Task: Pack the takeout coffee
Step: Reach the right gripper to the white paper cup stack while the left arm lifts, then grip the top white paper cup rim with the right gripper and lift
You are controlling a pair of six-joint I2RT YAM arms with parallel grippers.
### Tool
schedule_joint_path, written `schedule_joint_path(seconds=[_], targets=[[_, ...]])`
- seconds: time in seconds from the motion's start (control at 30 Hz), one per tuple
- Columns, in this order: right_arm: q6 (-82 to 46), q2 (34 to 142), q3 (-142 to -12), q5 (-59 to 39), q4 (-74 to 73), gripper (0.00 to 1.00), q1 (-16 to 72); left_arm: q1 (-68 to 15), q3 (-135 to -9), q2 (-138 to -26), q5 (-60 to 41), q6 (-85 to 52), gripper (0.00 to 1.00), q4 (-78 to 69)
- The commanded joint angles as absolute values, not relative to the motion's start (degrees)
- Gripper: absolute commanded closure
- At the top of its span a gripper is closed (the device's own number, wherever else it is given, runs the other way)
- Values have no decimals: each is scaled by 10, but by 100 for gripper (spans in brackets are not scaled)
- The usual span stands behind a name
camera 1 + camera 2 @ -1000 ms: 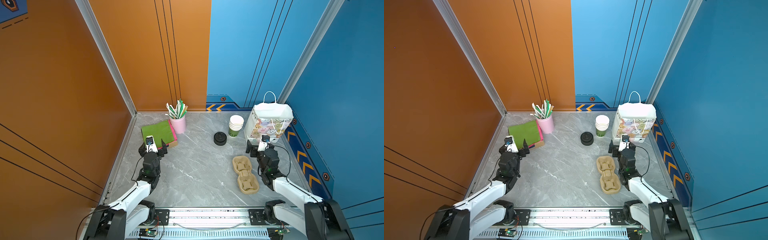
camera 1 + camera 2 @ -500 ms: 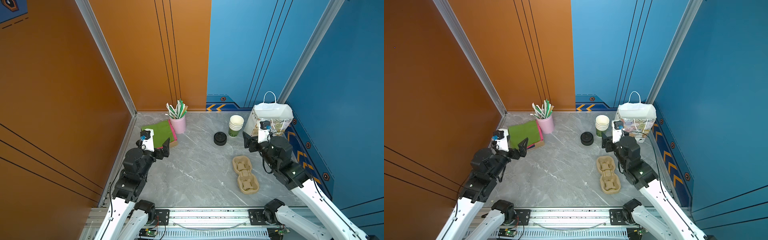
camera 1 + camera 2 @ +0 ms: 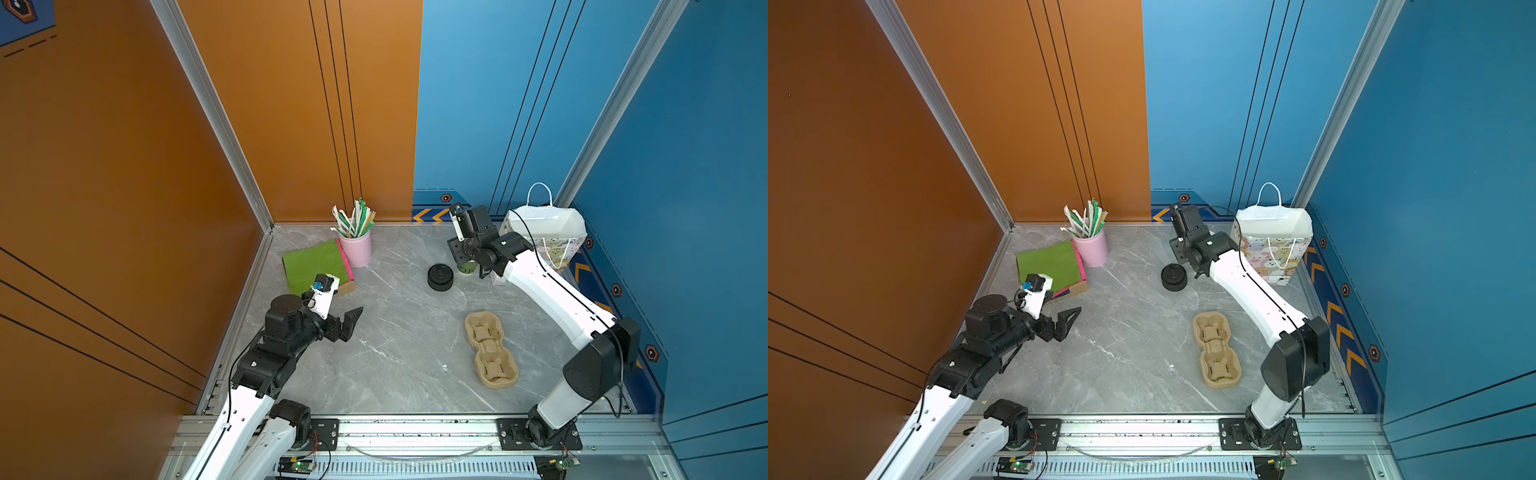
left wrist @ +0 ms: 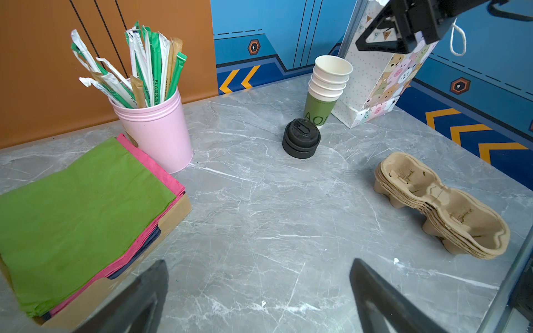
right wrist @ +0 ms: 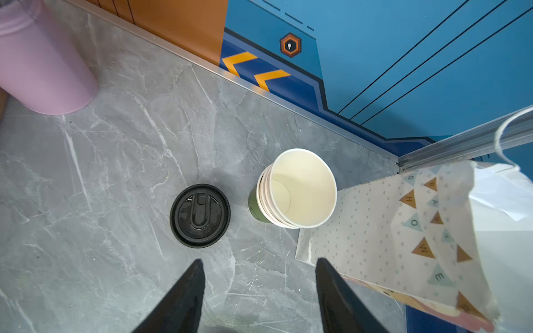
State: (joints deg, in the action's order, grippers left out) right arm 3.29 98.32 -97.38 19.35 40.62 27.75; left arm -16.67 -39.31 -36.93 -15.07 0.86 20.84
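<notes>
The things for the takeout coffee are in view. A stack of lidless white cups (image 5: pixel 300 187) with a green bottom cup (image 4: pixel 315 112) stands at the back right beside a patterned paper bag (image 3: pixel 544 226). Black lids (image 3: pixel 439 277) sit just left of the stack. My right gripper (image 5: pixel 259 261) hovers over the table close to the cup stack and bag, open with nothing between its fingers. In a top view the right gripper (image 3: pixel 469 262) covers most of the stack. My left gripper (image 3: pixel 347 324) hangs above the left middle of the table, open wide and empty.
A brown pulp cup carrier (image 3: pixel 490 349) lies at the front right. A pink cup of wrapped straws (image 3: pixel 356 249) and a box of green and pink napkins (image 3: pixel 313 264) stand at the back left. Walls close the back and both sides.
Both arms have risen from low poses near the front. The right gripper has travelled back to the cup stack and its jaws have narrowed. The left gripper has lifted and swung toward the table's middle.
</notes>
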Motion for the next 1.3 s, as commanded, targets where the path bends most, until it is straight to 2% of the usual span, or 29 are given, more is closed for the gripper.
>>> schedule_joint_path(seconds=[0.0,0.27,0.63,0.97,1.1,1.27], targets=[[36,1025,-1025,185,469,41,256,-176,-377,-368,-145,20,2,203],[27,1124,-1120,133,507,56,215,-180,-370,-363,-139,18,2,197],[26,1200,-1171,104,526,67,201,-181,-369,-361,-130,15,2,196],[31,1222,-1175,102,527,87,190,-182,-368,-364,-126,14,2,197],[33,1220,-1178,101,527,92,189,-182,-369,-365,-126,13,2,196],[37,1208,-1178,96,529,92,190,-181,-369,-366,-126,13,2,196]])
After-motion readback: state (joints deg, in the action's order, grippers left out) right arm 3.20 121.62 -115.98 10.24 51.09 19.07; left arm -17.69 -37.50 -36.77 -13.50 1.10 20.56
